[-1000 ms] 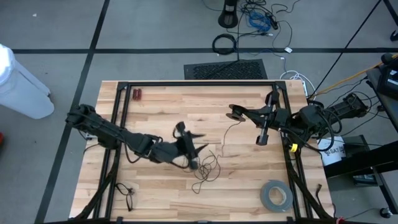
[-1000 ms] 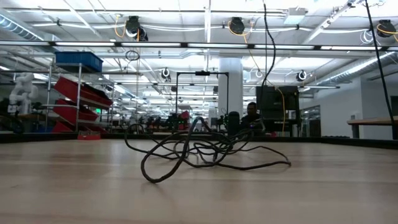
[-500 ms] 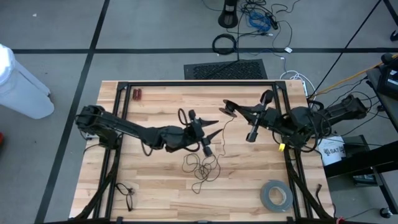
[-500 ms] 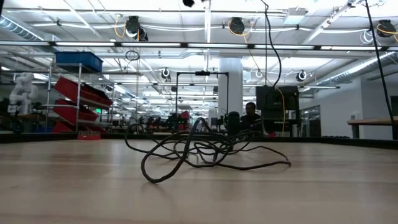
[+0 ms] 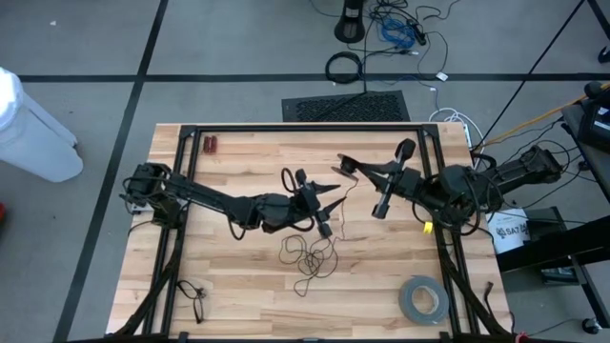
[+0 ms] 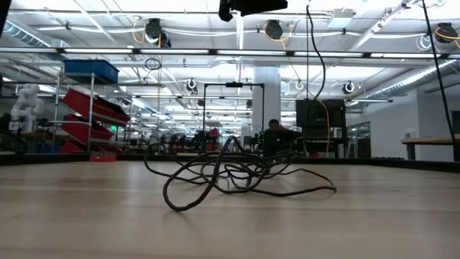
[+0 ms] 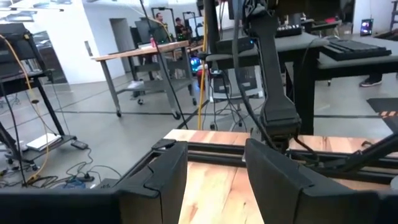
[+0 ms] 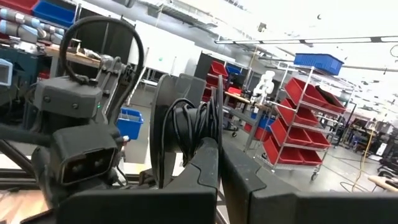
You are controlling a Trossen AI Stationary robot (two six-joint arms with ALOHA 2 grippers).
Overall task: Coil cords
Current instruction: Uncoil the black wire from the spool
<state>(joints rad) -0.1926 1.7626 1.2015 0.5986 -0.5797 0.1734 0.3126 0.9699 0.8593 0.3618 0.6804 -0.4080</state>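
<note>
A thin black cord lies partly as a loose wiry tangle (image 5: 310,257) on the wooden table, also seen in the low view (image 6: 237,173). One strand (image 5: 343,198) rises from it to a small wound bundle (image 8: 186,127). My right gripper (image 5: 347,165) is shut on that bundle above the table's middle. My left gripper (image 5: 327,213) hovers open just left of and nearer than the right one, beyond the tangle, nothing between its fingers (image 7: 214,180). A dark arm part (image 6: 251,7) shows at the low view's top edge. My right gripper pinches the wound bundle of several turns (image 8: 198,134) at the free ends of its two shut fingers (image 8: 208,174). The fingers come roughly level from the table's right. The bundle is lifted clear, and a slack strand hangs from it down to the tangle on the table.
A grey tape roll (image 5: 422,299) lies near the front right corner. A small black wire piece (image 5: 191,291) lies at the front left, and two red items (image 5: 210,145) at the far left. Black frame rails (image 5: 286,128) border the table.
My left gripper has moved away from the tangle, toward the table's far right and toward my right gripper, staying open. My right gripper has shifted a little toward the left with the bundle. The tangle on the table has kept its place.
</note>
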